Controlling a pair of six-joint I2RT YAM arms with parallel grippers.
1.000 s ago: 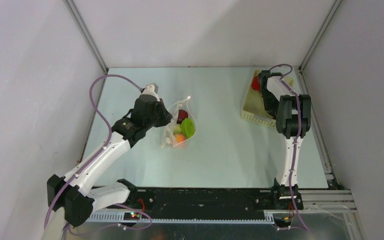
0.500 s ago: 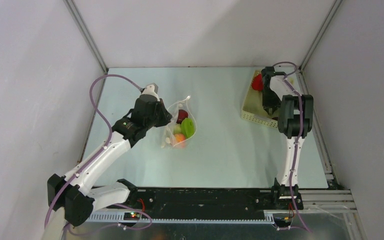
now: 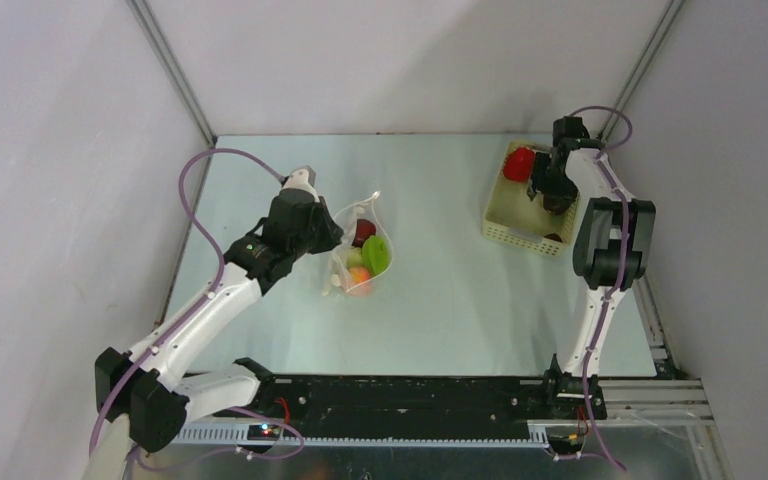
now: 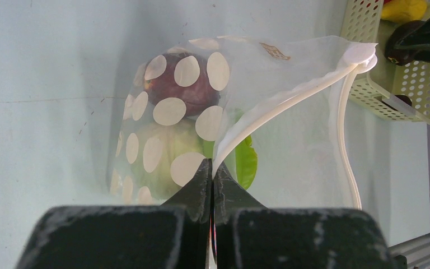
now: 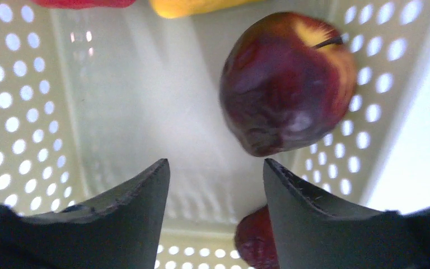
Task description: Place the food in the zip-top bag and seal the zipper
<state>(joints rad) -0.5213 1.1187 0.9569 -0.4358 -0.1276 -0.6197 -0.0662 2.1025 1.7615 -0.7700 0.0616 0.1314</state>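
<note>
Top external view: the pale bench (image 3: 460,310) carries everything, with the left arm reaching toward its middle and the right arm stretched to the far right corner. The perforated basket (image 3: 508,235) sits in that corner, and the right hand (image 3: 547,192) hangs inside it, released and gripping nothing. Near the bench's middle lies the zip-top bag (image 3: 358,262). The left hand (image 3: 330,238) is clenched on one lip of its mouth, holding the pouch open.

Some food is already inside: a green piece (image 3: 377,256), a dark maroon one (image 3: 364,230) and an orange one (image 3: 359,277). More waits in the basket: a red piece (image 3: 518,163) at the far end and, in the right wrist view, a dark red apple (image 5: 288,84) just ahead and right of the spread fingers, with a yellow piece (image 5: 196,5) beyond. The zipper (image 4: 291,101) is unsealed, its two strips parted.

The step in hand looks like fetching the next piece. That calls for shifting the right hand sideways to straddle the apple, closing on it, then carrying it to the held-open mouth. Sealing comes after.
</note>
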